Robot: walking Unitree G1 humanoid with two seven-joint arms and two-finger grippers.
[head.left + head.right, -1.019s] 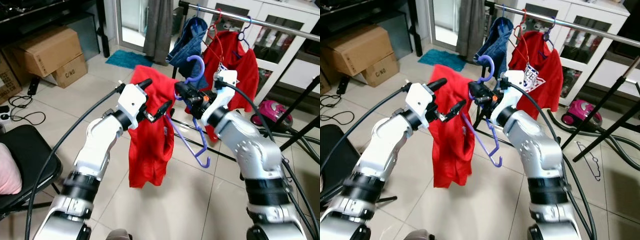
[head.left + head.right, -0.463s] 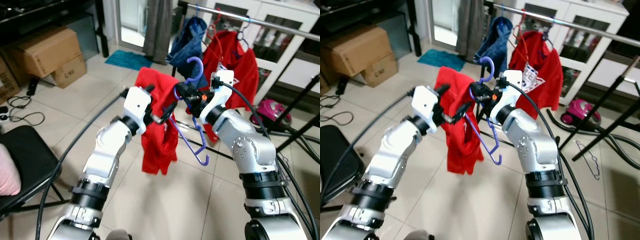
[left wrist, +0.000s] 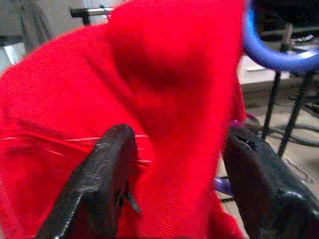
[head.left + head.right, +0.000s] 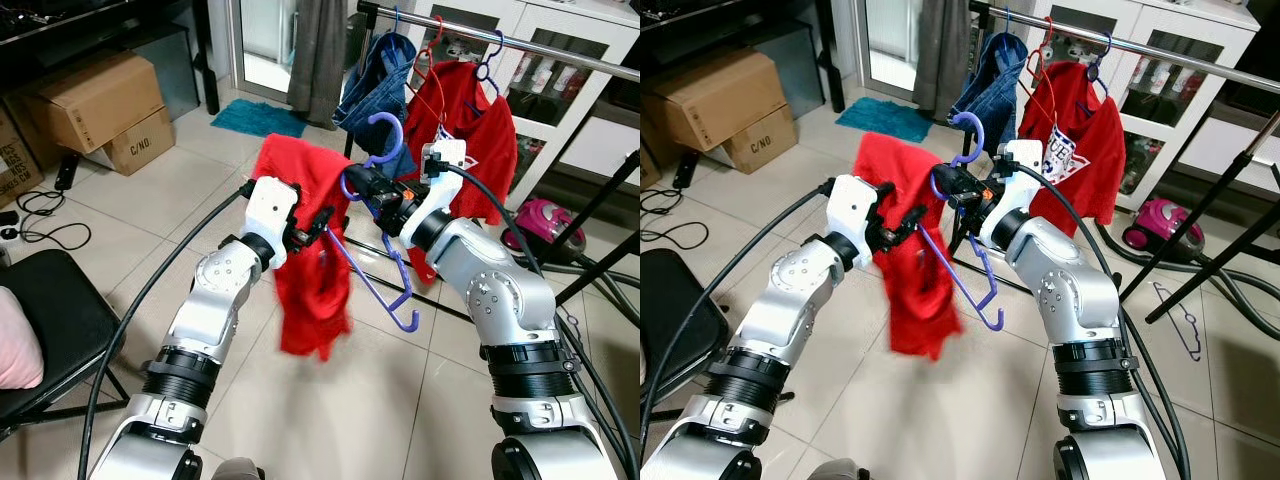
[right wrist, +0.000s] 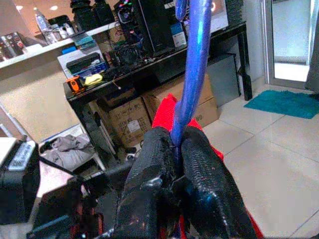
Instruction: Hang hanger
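Observation:
A purple plastic hanger (image 4: 388, 272) is held by its neck, just below the hook, in my right gripper (image 4: 362, 186), which is shut on it (image 5: 174, 144). A red garment (image 4: 312, 270) hangs over the hanger's left side, while its other arm juts down bare to the right. My left gripper (image 4: 314, 214) presses into the garment's top next to the hanger. Its fingers (image 3: 102, 184) stand apart with red cloth between them. Behind, a metal clothes rail (image 4: 520, 40) crosses at the upper right.
A red shirt (image 4: 482, 130) and a denim piece (image 4: 375, 85) hang on the rail. The rack's black legs (image 4: 600, 200) and a pink vacuum (image 4: 545, 222) stand at right. Cardboard boxes (image 4: 95, 100) are at far left, and a black chair (image 4: 50, 320) at near left.
My left gripper has closed in on the hanger and pushed into the red garment, whose hem has swung. The right gripper and hanger have shifted slightly left.

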